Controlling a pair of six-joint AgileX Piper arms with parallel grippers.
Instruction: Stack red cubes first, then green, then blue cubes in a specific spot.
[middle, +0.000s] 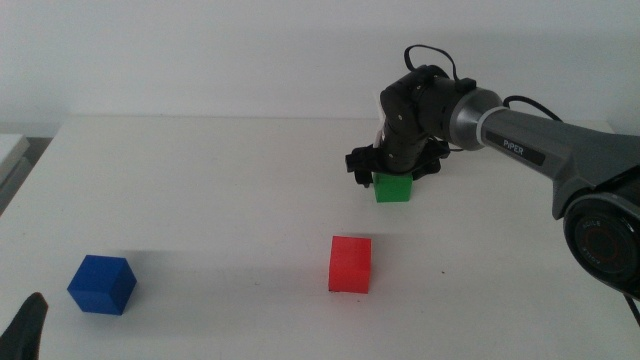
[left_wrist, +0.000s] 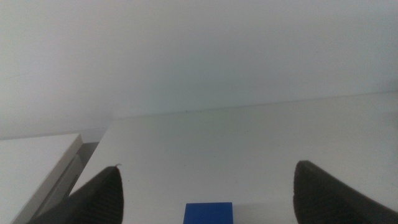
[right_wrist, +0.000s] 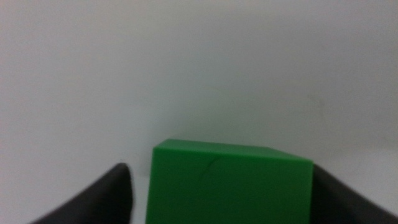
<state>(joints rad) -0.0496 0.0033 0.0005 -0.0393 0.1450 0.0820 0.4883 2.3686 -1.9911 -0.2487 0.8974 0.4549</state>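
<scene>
A white table (middle: 200, 200) is seen from above. The right gripper (middle: 393, 172) is lowered over the green cube (middle: 393, 187) toward the far side, its jaws spread around the cube, one touching and a narrow gap beside the other. The red cube (middle: 350, 264) is placed nearer, well apart, with bare table around it. The blue cube (middle: 101, 284) is set near the front left edge, just ahead of the left gripper (left_wrist: 205, 186), whose jaws are held wide apart.

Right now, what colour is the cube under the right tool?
Green, plain matte, between the right tool's jaws. The right wrist view shows it best.
</scene>
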